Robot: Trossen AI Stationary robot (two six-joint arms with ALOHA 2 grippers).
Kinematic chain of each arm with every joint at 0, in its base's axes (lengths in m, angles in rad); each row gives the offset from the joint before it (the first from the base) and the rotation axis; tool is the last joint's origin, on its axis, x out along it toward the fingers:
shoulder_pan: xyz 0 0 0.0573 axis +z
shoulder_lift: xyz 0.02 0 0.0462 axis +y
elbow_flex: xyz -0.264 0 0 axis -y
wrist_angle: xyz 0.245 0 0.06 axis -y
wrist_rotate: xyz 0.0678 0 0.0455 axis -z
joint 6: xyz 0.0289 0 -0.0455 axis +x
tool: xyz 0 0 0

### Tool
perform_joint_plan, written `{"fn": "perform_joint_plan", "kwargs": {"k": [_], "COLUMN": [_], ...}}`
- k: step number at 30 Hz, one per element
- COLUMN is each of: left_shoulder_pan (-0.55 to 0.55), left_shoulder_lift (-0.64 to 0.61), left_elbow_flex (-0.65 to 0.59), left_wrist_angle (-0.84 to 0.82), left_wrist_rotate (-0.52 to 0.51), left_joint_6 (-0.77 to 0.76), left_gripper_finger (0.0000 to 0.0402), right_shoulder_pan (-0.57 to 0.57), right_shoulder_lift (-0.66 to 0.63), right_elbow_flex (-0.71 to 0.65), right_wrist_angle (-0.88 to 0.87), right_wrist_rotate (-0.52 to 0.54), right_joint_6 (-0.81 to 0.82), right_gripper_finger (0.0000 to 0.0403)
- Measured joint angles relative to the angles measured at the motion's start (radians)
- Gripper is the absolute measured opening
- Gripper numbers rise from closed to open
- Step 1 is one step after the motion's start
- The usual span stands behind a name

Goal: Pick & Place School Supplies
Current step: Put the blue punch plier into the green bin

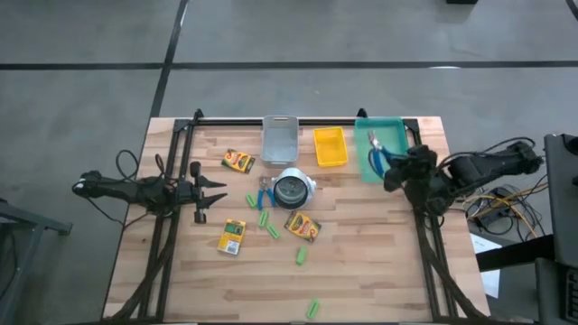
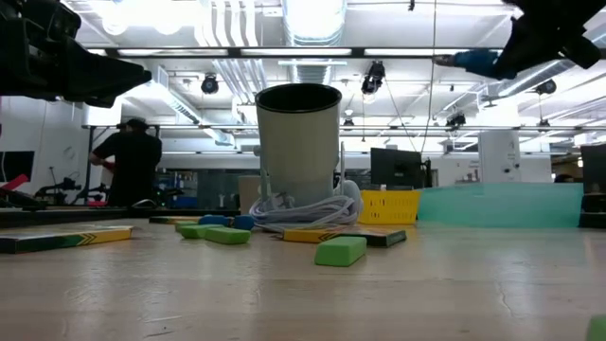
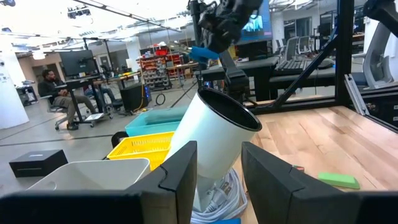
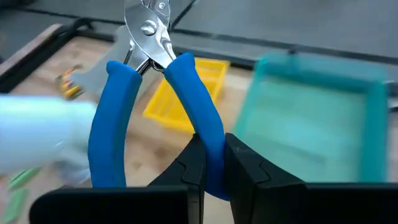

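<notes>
Pinching one blue handle of a metal tool [image 4: 155, 93], the right gripper [image 4: 210, 163] hangs in the air by the teal bin [image 1: 384, 146] at the table's far right; its fingers are closed tight on that handle, and the other handle and the steel nose stick out free. A second blue-handled tool [image 1: 373, 155] lies on the table by the white cup. My guess is the step in hand is putting this one into the teal bin. To do that well, bring the gripper squarely above the bin's open floor, lower it until the dangling handle is inside the walls, then let go; a one-handle grip lets the tool swing, so a slow move would help.

Next to the teal bin sit a yellow bin [image 1: 330, 146] and a grey bin [image 1: 279, 137], both along the far edge. The white cup [image 1: 293, 188] with a cable coiled at its base stands mid-table. Around it lie three crayon boxes [image 1: 237, 162], [image 1: 302, 226], [image 1: 232, 236] and scattered green sticks [image 1: 273, 231], one near the front edge [image 1: 312, 309]. None of these block the short path to the bin.

Well apart, the left gripper [image 1: 215, 191] waits over the table's left side, fingers parted and empty, pointing at the cup.
</notes>
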Motion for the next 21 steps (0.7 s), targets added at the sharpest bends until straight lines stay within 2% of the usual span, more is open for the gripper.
{"fn": "perform_joint_plan", "kwargs": {"k": [7,13,21], "left_shoulder_pan": [0.0,0.0,0.0], "left_shoulder_lift": [0.0,0.0,0.0], "left_elbow_flex": [0.0,0.0,0.0], "left_wrist_angle": [0.0,0.0,0.0], "left_wrist_rotate": [0.0,0.0,0.0], "left_joint_6": [0.0,0.0,0.0], "left_gripper_finger": [0.0131,0.0131,0.0131], "right_shoulder_pan": [-0.261,-0.477,-0.74], "right_shoulder_lift": [-0.039,-0.045,-0.029], "right_elbow_flex": [0.0,0.0,0.0], "right_wrist_angle": [-0.005,0.017,0.175], "right_wrist_rotate": [-0.026,-0.174,-0.368], "right_joint_6": [-0.07,-0.228,-0.452], "right_gripper_finger": [0.0029,0.0029,0.0029]}}
